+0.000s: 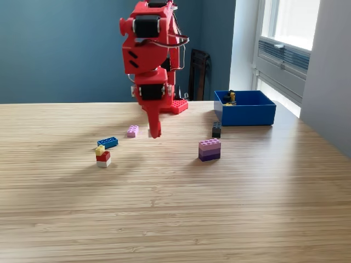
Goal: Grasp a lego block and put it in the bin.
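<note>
Hand point(154, 131) low beside pink brick point(132, 131), grip unclear, no readable writing

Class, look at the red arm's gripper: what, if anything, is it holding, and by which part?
Cannot be told: the gripper points down near the pink block, but whether it holds anything is unclear.

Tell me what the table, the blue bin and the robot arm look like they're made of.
The table: looks like light wood or bamboo laminate, fine parallel strips, satin sheen. The blue bin: apparently moulded plastic, uniform colour, smooth walls. The robot arm: matte red plastic, possibly 3D-printed, around black motor blocks.
</note>
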Motion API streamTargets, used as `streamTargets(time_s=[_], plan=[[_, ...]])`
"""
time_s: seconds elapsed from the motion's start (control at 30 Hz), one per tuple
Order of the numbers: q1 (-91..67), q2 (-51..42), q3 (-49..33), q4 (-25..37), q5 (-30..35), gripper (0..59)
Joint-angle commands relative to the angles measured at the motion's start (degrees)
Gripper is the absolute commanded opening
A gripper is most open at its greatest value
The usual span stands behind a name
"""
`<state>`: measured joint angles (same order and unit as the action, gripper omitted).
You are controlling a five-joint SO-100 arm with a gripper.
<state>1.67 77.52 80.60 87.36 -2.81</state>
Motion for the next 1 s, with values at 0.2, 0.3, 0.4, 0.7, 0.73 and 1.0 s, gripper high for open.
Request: streamTargets(time_s=[0.2,0.3,0.4,0.7,0.73,1.0], plan=[[-29.8,10.1,-6.7,6.6,12.0,0.0],[-38.6,9.7,-9.5,8.7,15.3,0.0],[-46.3,9.6,-12.9,10.8,18.1,0.0],[-63.7,9.4,-14.0,11.4,18.7,0.0],[-65.0,9.4,-13.6,11.4,18.6,0.0],[-71.4,9.3,-10.3,11.3,17.4,0.0]])
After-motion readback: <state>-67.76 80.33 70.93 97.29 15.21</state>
